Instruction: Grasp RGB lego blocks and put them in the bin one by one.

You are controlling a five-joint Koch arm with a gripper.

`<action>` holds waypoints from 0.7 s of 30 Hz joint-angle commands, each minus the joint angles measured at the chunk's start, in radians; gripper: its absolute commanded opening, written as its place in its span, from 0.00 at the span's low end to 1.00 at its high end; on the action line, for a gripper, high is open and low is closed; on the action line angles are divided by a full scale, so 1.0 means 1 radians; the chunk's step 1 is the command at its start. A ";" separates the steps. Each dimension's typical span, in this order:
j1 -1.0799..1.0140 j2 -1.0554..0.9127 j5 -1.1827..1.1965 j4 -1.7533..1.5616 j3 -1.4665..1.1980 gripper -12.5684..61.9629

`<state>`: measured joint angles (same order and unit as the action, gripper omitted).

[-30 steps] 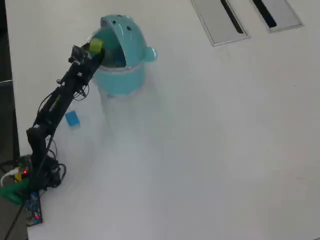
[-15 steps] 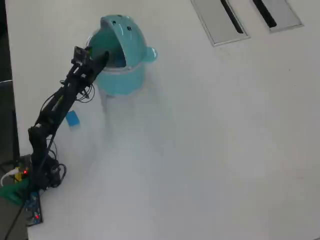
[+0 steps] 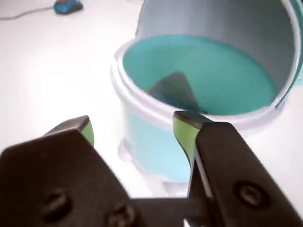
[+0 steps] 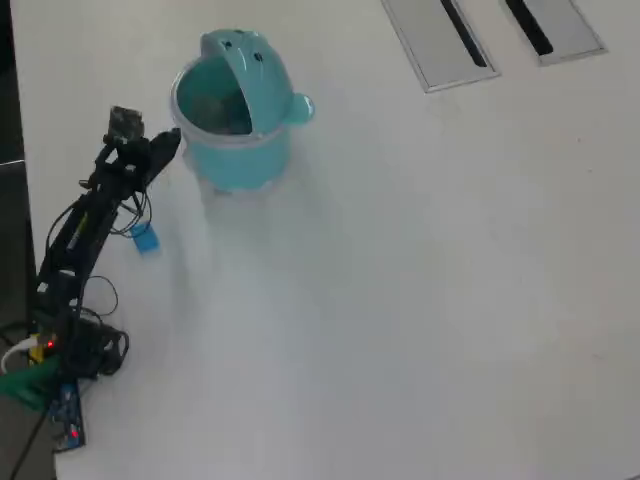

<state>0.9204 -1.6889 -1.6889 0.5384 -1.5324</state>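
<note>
I see the white tabletop (image 4: pixel 420 300) filling the overhead view, with 2 grey slotted panels (image 4: pixel 440 40) set into it at the top right. The bin (image 4: pixel 232 125) stands upright at the upper left, its lid (image 4: pixel 245 55) flipped up behind the opening and a small knob on its right side as that view shows it. In the wrist view the bin (image 3: pixel 199 94) sits just ahead of the camera, its teal inside open to me, with a dim grey shape low inside that I cannot identify.

My arm (image 4: pixel 85 225) reaches up from its base at the lower left edge, and the gripper (image 4: pixel 160 150) is just left of the bin, clear of the rim. In the wrist view the gripper (image 3: pixel 134 130) shows both fingers (image 3: pixel 183 132) spread apart with nothing between them, their green pads bare.

The blue block (image 4: pixel 145 238) lies on the tabletop beside the arm, below and left of the bin. I cannot see the red or yellow-green block in either view.
</note>
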 commanded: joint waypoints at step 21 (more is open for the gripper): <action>0.158 -0.166 -0.238 0.322 -0.249 0.59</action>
<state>1.0677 -1.8254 -1.8868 0.8483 -1.8254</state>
